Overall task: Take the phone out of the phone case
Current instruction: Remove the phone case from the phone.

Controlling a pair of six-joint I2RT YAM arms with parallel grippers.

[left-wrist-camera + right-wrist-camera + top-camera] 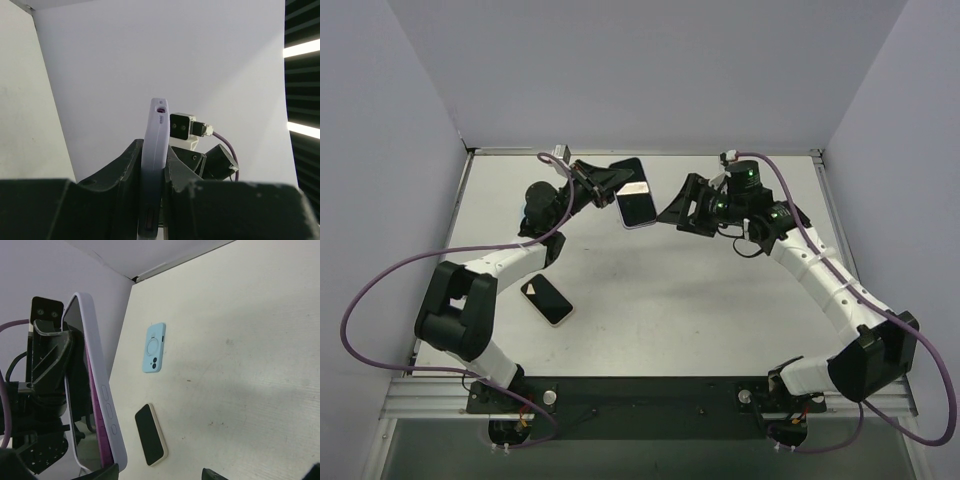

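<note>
Left jaws clamping phone case (155, 150), phone (636, 206) inside

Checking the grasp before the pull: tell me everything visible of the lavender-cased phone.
The lavender-cased phone hangs above the table, clamped across its thickness by the left fingers. The case looks matte and soft, with rounded corners, three raised side buttons and small openings at one end. The dark screen shows a pale reflection and tilts toward the top camera. The right fingers stand open close beside it; contact is unclear.
</note>
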